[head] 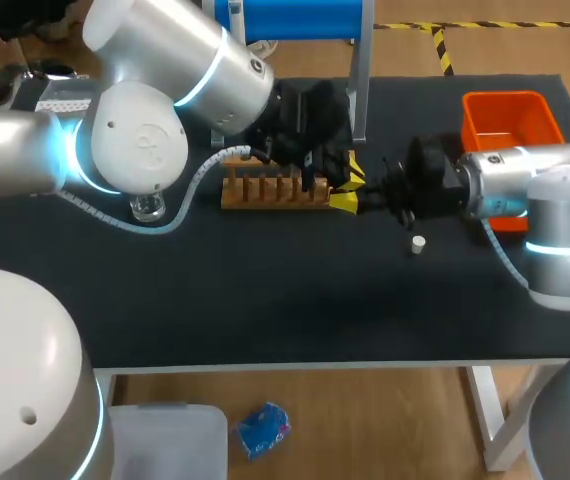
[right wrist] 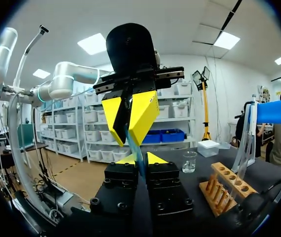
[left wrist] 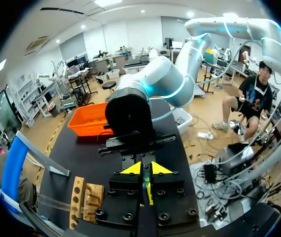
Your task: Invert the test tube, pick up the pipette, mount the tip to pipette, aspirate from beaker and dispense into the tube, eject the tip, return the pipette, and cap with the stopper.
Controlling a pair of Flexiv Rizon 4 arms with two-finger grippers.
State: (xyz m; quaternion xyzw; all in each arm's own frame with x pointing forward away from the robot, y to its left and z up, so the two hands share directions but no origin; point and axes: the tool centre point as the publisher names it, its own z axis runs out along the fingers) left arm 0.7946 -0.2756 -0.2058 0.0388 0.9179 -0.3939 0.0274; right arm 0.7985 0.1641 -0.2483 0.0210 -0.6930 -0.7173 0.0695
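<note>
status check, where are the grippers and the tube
Both shut on test tube: left gripper, right gripper, tip to tip beside rack. White stopper loose on table. Nothing in the way.

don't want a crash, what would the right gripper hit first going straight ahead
The tube held by the left gripper, dead ahead and very close to the right gripper; depth is unclear.
</note>
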